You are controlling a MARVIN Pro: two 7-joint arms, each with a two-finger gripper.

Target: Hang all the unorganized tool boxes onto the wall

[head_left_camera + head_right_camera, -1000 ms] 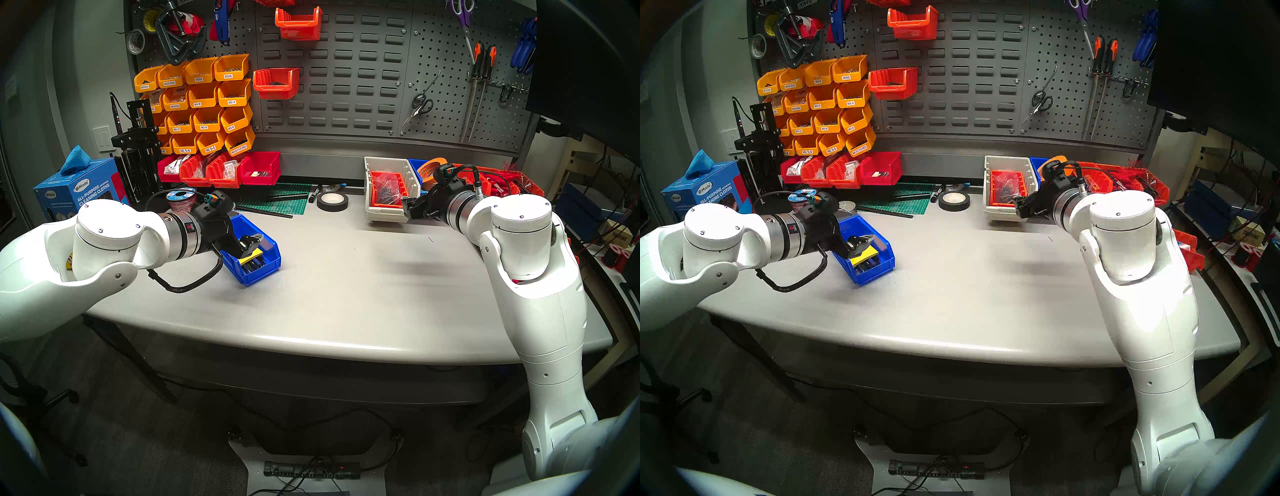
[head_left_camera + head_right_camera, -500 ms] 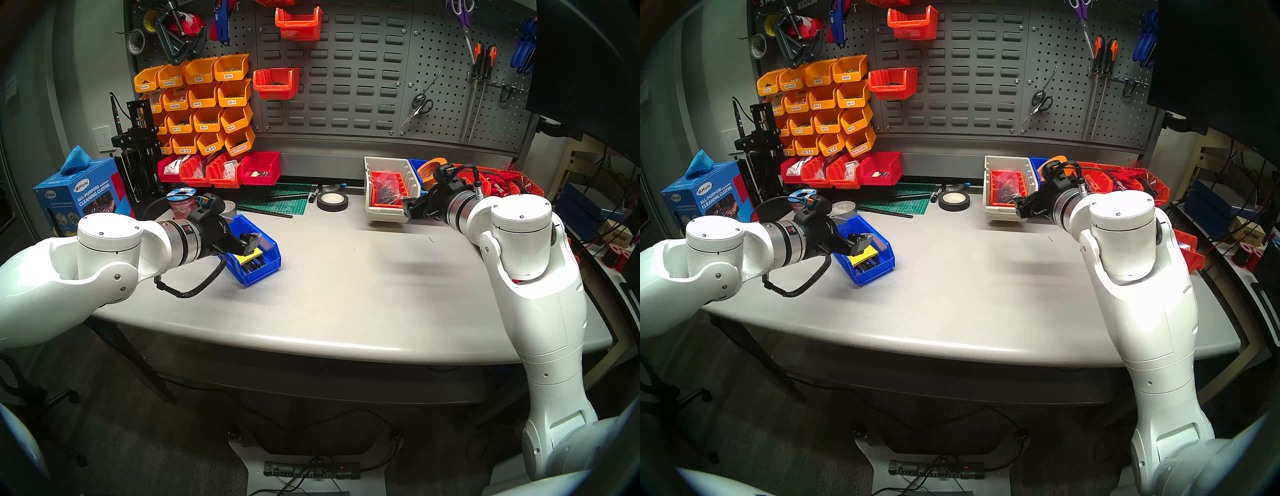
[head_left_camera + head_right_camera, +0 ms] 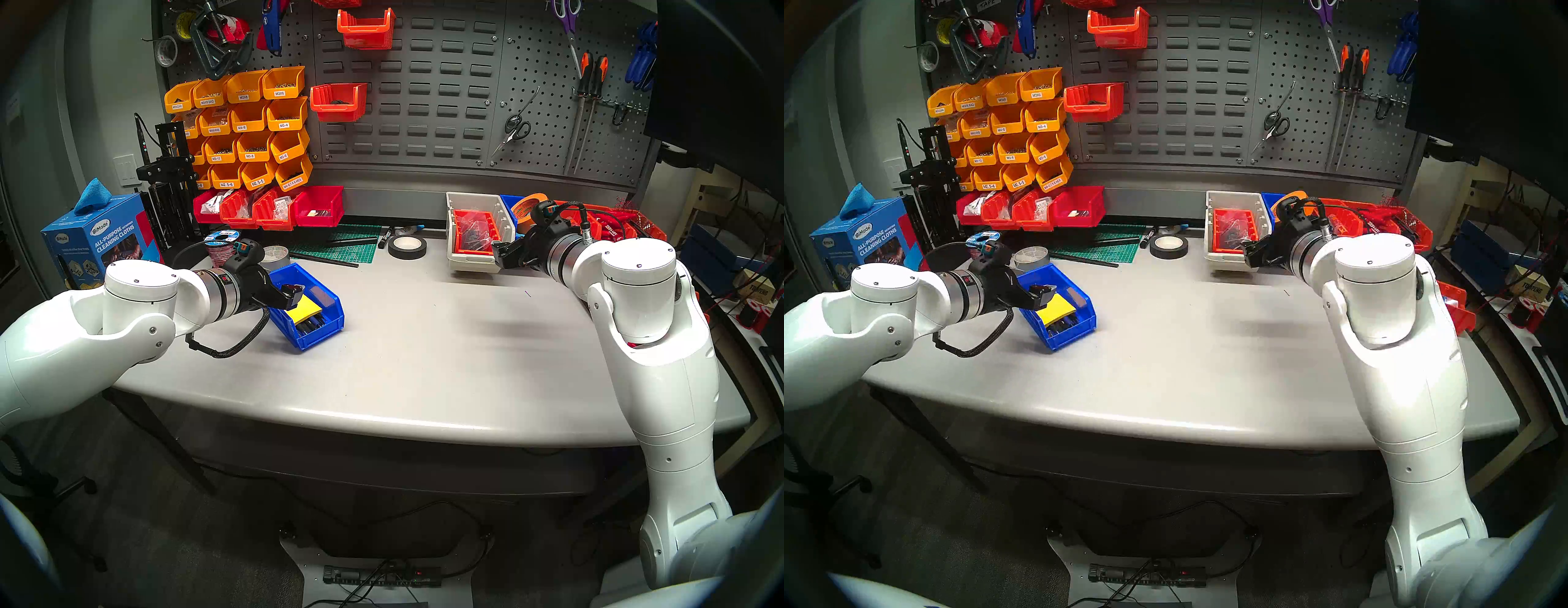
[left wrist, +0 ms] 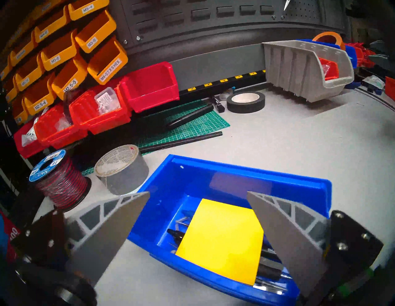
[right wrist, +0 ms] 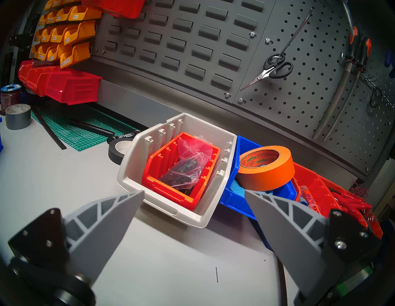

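Note:
A bright blue tool box [image 3: 316, 329] lies on the grey table at the left, holding a yellow pad [image 4: 222, 239] and black pens. My left gripper [image 3: 292, 294] hangs open just above its left end, holding nothing; in the left wrist view the gripper [image 4: 197, 193] spans the blue tool box [image 4: 235, 177]. A beige ribbed tool box [image 3: 471, 261] with an orange-red bin inside sits at the back right, and a second blue tool box [image 5: 235, 205] stands beside it. My right gripper [image 3: 500, 253] is open and empty, just short of the beige tool box [image 5: 171, 210]. The slotted wall [image 3: 424, 85] rises behind.
Two orange-red bins [image 3: 339, 102] hang on the wall's left side. Yellow labelled bins [image 3: 246, 127] and a red bin row [image 3: 271, 208] fill the back left. A grey tape roll [image 4: 121, 171], wire spool [image 4: 57, 181], black tape [image 3: 407, 247], green mat [image 3: 339, 250] and orange tape [image 5: 266, 168] lie about.
My left gripper has drawn back to the left over the blue tool box, uncovering more of the yellow pad. The right arm and all tool boxes have stayed put.

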